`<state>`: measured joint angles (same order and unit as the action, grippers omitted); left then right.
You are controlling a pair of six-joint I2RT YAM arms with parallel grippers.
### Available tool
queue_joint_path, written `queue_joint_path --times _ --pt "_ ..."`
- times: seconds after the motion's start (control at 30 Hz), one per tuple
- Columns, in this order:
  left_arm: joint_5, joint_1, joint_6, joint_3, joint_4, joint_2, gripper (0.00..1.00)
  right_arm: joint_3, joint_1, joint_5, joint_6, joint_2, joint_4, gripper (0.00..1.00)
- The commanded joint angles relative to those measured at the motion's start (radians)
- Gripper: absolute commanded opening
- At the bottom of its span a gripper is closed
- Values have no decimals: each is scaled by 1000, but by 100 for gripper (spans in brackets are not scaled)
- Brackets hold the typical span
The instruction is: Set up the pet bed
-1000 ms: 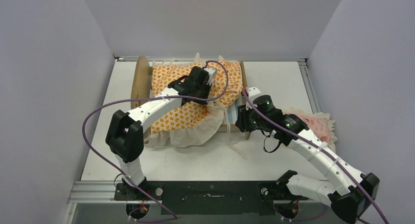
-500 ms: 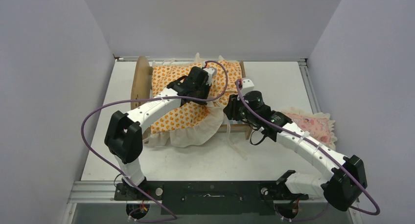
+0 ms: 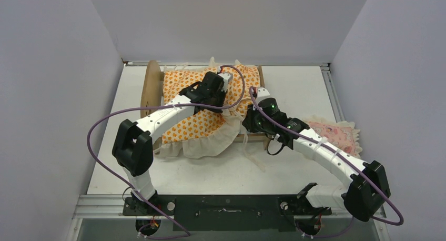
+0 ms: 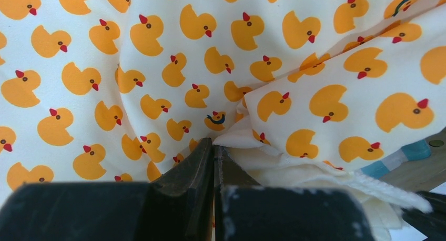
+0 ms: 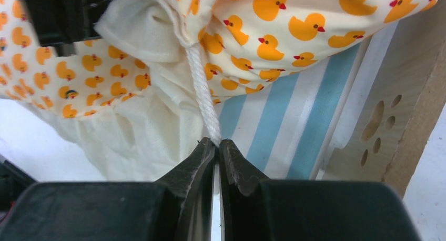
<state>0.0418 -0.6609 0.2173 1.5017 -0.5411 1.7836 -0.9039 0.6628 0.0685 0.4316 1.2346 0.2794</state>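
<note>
Top external view puts the pet bed [image 3: 152, 88] on the far half of the tabletop [image 3: 221, 170], a little left of centre and resting on its base, so the frame itself appears to be in place. The duck-print mattress [image 3: 197, 126] lies over it but is only partly seated. It sits skewed, and its near ruffled edge spills past the frame's near side onto the tabletop.

The left end effector [image 4: 213, 146] is clenched on top of the mattress. Creases in the cloth converge at its tips, so it looks to be pinching the fabric.

Further right, the right end effector [image 5: 216, 142] is clenched on the white tie cord [image 5: 201, 88] that hangs from a mattress corner. Below that corner the blue-and-white striped base [image 5: 273, 125] shows bare, beside the end board with the paw-print cutout [image 5: 379, 126].

Farthest right, the pink pillow [image 3: 339, 136] lies on the tabletop, well apart from the bed, with the right forearm close beside it.

By my reading the job is about midway. The mattress is on the bed but not yet squared into the frame, that corner needs drawing down over the stripes, and the pillow has yet to go on.
</note>
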Motion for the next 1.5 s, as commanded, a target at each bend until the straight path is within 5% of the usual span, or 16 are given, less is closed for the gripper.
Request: queue_joint_path --times 0.0,0.2,0.3,0.4,0.47,0.53,0.67,0.8,0.97,1.2,1.47 --pt "20 4 -10 -16 30 -56 0 -189 3 89 -26 -56 210 5" --pt "41 4 -15 -33 37 -57 0 -265 -11 280 -69 -130 321 6" --pt "48 5 -16 -38 39 -55 0 -233 -19 221 -60 -153 363 5" --pt "49 4 -15 -42 40 -56 0 -180 -48 453 -74 -170 324 5" --pt "51 4 -15 -43 43 -58 0 -167 -49 375 -49 -168 379 5" --pt "53 4 -11 -41 44 -59 0 -151 -75 509 -91 -160 383 6" --pt "36 1 6 -25 29 -72 0 -150 -95 334 -104 -152 450 5" --pt "16 -18 40 -37 26 -151 32 -93 -153 412 -51 -166 300 5" --pt "45 -64 103 -100 37 -315 40 -143 -155 304 -54 -108 330 5" --pt "244 -282 257 -206 25 -510 52 -243 -156 290 -93 -108 396 5" --pt "478 -515 553 -531 380 -511 52 -239 -158 316 -103 -98 399 5"
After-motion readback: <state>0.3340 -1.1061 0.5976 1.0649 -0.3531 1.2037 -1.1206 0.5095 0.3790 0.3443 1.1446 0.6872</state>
